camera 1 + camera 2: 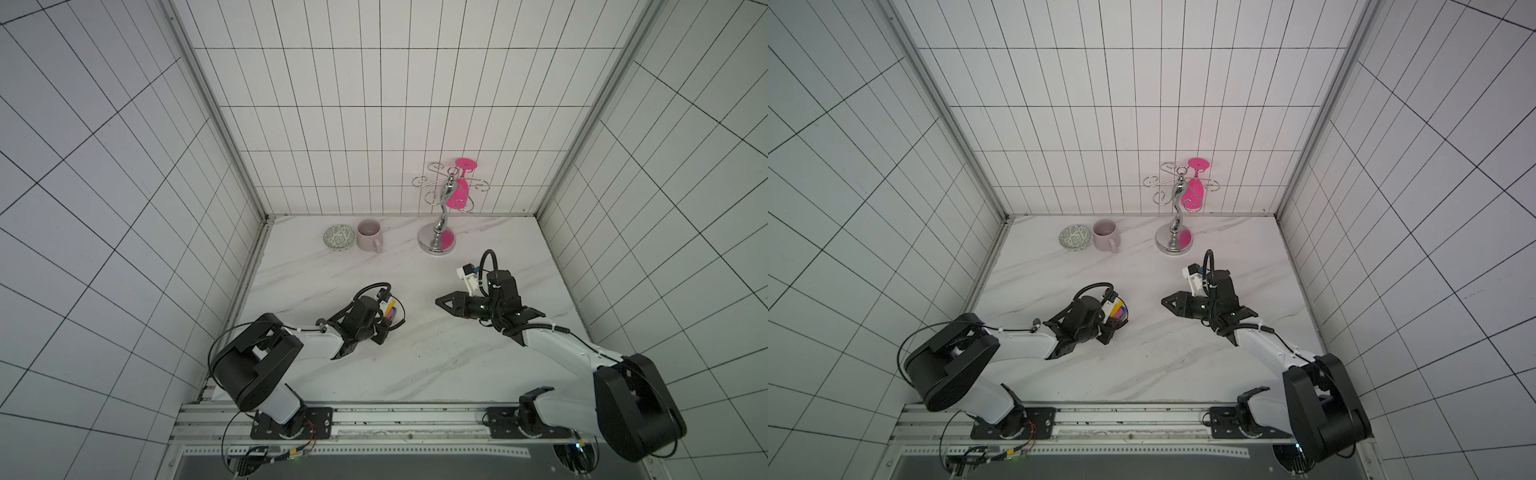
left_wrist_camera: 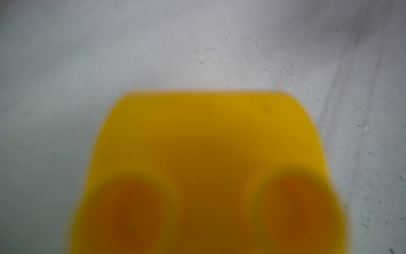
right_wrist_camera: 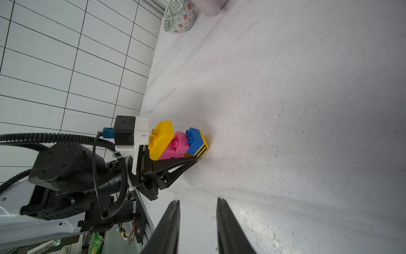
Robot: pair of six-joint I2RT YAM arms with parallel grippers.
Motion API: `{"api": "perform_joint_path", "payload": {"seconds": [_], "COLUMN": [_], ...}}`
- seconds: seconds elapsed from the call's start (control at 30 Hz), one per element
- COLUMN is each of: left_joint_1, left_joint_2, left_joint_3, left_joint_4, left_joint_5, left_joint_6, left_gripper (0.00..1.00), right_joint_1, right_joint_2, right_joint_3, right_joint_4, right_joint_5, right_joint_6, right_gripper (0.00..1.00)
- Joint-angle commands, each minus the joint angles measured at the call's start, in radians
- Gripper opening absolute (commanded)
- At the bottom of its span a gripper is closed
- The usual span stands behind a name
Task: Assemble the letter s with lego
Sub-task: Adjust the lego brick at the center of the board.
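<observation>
The letter s (image 3: pixel 178 143), a short run of joined bricks, sits just left of centre in the right wrist view, at the left gripper (image 3: pixel 195 157). Its long axis runs from a rounded yellow brick beside that arm's wrist camera (image 3: pixel 131 132), through pink and blue, rightward to a striped yellow end that meets the marble table (image 3: pixel 285 110). That axis follows the gripper's near finger, which lies flat along the block's side. The far finger is hidden behind the bricks, but the jaws are clamped on it. In the left wrist view a blurred yellow brick (image 2: pixel 208 165) fills the lower centre, very close to the lens. In a top view the right gripper (image 1: pixel 440 301) sits right of centre, its tip pointing left toward the block (image 1: pixel 390 312) across bare marble. Its jaws stand slightly apart and hold nothing. The left arm is plainly the nearer one.
</observation>
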Motion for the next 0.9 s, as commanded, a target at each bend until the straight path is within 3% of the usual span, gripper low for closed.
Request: {"api": "perform_joint_path", "payload": {"seconds": [0.0, 0.43, 0.87], "left_joint_1": [0.003, 0.016, 0.081], "left_joint_2": [-0.018, -0.04, -0.006], "left_joint_3": [0.022, 0.045, 0.139], "left_joint_4": [-0.015, -0.049, -0.11], "left_joint_5": [0.006, 0.127, 0.534], "left_joint_6": [0.015, -0.021, -0.135], "left_gripper": [0.26, 0.2, 0.2], "right_joint_1": [-0.011, -0.014, -0.024], "right_joint_2": [0.001, -0.016, -0.023], "right_joint_3": [0.022, 0.02, 0.062], "right_joint_4": [0.024, 0.02, -0.041], "right_joint_5": [-0.014, -0.015, -0.022], "right_joint_6": [0.007, 0.007, 0.0], "right_gripper": [0.31, 0.3, 0.3]}}
